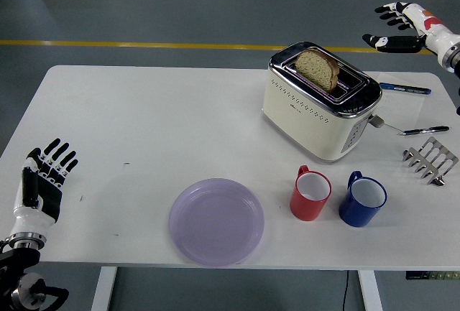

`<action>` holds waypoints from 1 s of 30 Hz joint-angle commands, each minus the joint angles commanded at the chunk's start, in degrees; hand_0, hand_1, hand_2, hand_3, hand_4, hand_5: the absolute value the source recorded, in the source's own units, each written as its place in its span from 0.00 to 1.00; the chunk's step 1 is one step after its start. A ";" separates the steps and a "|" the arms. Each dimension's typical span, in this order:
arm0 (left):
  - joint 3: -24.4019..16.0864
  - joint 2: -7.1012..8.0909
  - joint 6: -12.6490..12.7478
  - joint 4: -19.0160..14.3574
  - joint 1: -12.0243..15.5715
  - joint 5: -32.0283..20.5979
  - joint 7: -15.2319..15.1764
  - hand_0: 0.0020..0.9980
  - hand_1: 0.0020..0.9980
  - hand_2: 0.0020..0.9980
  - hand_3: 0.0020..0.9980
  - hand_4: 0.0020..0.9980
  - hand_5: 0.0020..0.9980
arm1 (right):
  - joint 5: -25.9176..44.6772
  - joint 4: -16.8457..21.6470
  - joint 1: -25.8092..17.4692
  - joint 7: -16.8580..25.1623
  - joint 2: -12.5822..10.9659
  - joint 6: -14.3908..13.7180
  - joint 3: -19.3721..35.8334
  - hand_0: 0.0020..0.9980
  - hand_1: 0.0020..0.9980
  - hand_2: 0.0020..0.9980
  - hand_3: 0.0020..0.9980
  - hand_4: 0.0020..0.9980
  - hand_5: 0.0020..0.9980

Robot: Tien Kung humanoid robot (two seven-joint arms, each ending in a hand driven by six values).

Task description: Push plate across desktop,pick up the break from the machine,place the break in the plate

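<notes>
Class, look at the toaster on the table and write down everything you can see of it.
The toaster is a cream-coloured box with a shiny chrome top and end panel, apparently metal. It stands upright on the white table, right of centre and turned at an angle. Two slots run along its top; a slice of brown bread stands up out of one. A lever knob sticks out from its right end, and rows of small dots mark its long side. Neither hand touches it.
</notes>
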 joint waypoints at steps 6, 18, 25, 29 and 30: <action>-0.54 -0.56 0.55 0.19 -0.59 -0.26 -0.02 0.79 0.76 0.76 0.75 0.50 1.00 | -2.51 -8.23 6.58 0.39 5.72 -0.01 -6.10 0.85 0.83 0.84 0.89 0.84 0.44; 0.79 0.18 2.59 0.46 -0.87 -1.36 -1.16 0.78 0.74 0.75 0.74 0.48 1.00 | 0.32 -21.91 13.48 -2.86 15.71 2.27 -18.36 0.78 0.77 0.74 0.87 0.85 0.45; 2.04 -0.02 4.18 0.88 -1.51 -1.74 -1.81 0.78 0.72 0.73 0.73 0.48 1.00 | 4.66 -27.69 15.30 -2.86 18.86 0.64 -24.75 0.75 0.72 0.68 0.83 0.86 0.44; 2.58 -0.11 4.63 1.25 -1.39 -1.80 -2.07 0.78 0.72 0.73 0.73 0.48 1.00 | 8.32 -31.98 16.79 -3.77 21.07 -0.63 -30.30 0.75 0.72 0.68 0.83 0.86 0.44; 2.65 -0.09 4.64 1.30 -1.38 -1.82 -2.07 0.77 0.72 0.73 0.73 0.47 1.00 | 9.14 -32.54 16.96 -3.86 21.07 -0.81 -31.41 0.66 0.64 0.61 0.76 0.84 0.43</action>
